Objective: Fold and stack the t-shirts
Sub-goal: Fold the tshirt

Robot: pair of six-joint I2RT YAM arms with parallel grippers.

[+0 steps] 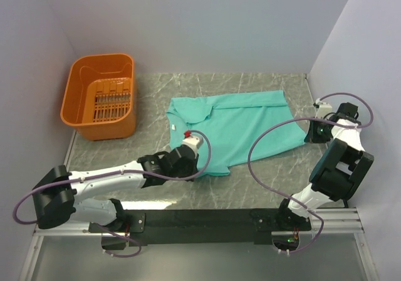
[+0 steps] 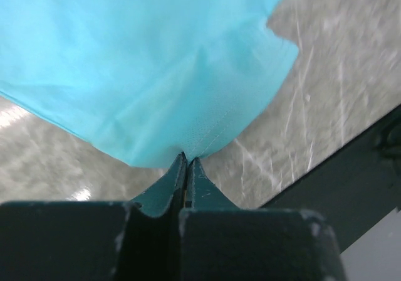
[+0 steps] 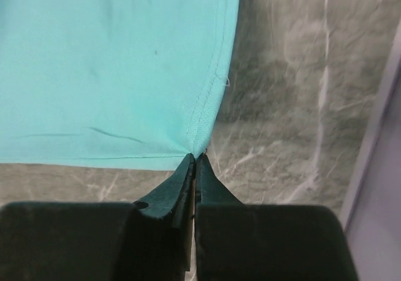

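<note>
Grey marble-patterned table point(image 1: 250, 190), enclosed by plain pale walls on three sides.

Left gripper point(image 2: 187, 159): jaws pressed together with no gap, tips pinching a stitched edge of the t-shirt point(image 2: 156, 61). The cloth puckers slightly where it meets the tips. In the overhead view this gripper point(image 1: 202, 170) sits at the garment's near edge, towards its left end.

Right gripper point(image 3: 195, 155): jaws likewise fully closed, tips meeting the hemmed corner of the t-shirt point(image 3: 106, 61). From above, this gripper point(image 1: 309, 137) is at the garment's right near corner, close to the right wall.

T-shirt point(image 1: 238, 127): teal, spread across the middle of the table, collar end pointing left, lying mostly flat with a fold line along its far part.

Orange plastic basket point(image 1: 103, 125): stands at the far left corner of the table, apart from the shirt. Nothing lies inside.
</note>
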